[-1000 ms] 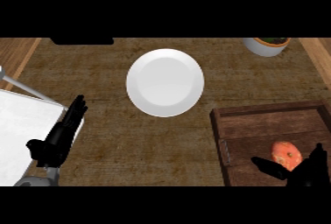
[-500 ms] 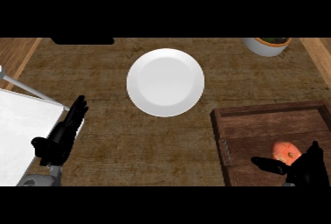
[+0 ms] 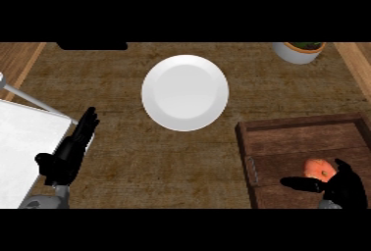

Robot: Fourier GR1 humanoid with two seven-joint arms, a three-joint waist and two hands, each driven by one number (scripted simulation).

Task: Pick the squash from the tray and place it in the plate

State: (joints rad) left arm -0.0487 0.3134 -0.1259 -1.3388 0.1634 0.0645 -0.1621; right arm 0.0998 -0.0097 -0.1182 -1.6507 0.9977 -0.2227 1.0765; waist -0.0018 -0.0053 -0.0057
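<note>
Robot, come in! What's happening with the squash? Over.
Right hand open at squash, which sits in tray. Left hand open, resting. Plate bare, path unblocked.

Squash only partly shows: the right hand covers its right and lower side, so contact between fingers and squash can't be told. Tray, landmark here: its right wall runs off the frame edge, its near end is cut at the bottom. Right forearm cut off below the tray's near end. White pot beyond the tray is clipped at the top; contents too small to tell. Far left of the tray, a white sheet is cut by the left edge.
</note>
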